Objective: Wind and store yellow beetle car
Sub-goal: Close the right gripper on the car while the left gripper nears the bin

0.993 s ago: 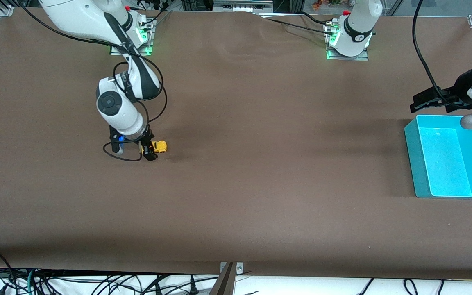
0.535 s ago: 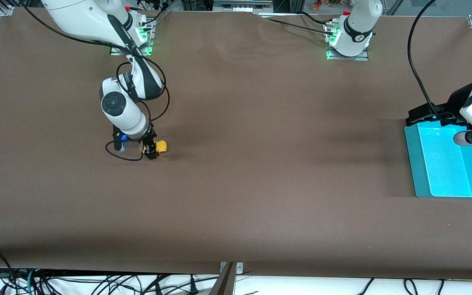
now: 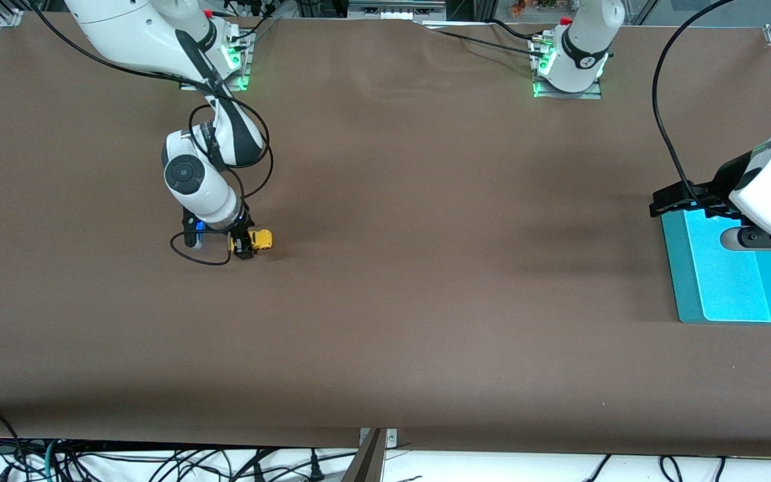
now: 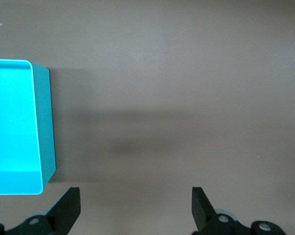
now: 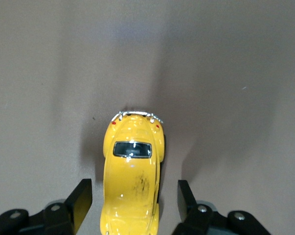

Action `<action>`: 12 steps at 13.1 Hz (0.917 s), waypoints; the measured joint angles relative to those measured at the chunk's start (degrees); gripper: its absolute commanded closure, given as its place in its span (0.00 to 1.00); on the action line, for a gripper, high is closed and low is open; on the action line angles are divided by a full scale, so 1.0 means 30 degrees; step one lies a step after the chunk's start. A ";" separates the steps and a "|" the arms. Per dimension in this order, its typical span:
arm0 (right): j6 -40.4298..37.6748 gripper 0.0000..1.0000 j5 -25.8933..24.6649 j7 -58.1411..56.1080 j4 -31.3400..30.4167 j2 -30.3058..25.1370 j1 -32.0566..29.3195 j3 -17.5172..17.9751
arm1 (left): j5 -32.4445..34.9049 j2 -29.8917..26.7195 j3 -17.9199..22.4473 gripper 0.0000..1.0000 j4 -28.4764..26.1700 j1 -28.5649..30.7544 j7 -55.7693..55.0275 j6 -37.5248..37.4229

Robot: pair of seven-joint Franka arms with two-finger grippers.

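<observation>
Right hand [image 3: 243, 246] is set low on the surface [image 3: 425, 268], toward the right arm's end. Its fingers [image 5: 81, 203] are parted to either side of the yellow beetle car [image 5: 132, 176], a visible gap left on each flank, so no contact is seen and nothing is held. The car stands on its wheels on the surface, its nose end between the fingers and its bumper end pointing away from the hand.

Handling, as judged: the car is taken to be small, rigid and light, with a glossy rounded shell that is likely slippery. A grip across the two flat flanks, low on the body near the wheels, is judged safest; a hold on the curved roof is expected to squeeze out. Little force should be needed.

Left hand [image 3: 683, 201] hangs over the rim of the cyan bin [image 3: 720, 281] at the left arm's end, jaws spread wide and empty, still lowering slowly. Bin and car are well apart.
</observation>
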 measured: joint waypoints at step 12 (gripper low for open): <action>0.0463 0.95 0.0029 0.1980 0.0178 0.0150 0.0009 -0.0158 | 0.0000 0.0062 -0.0179 0.00 -0.2970 0.0030 0.0517 0.1997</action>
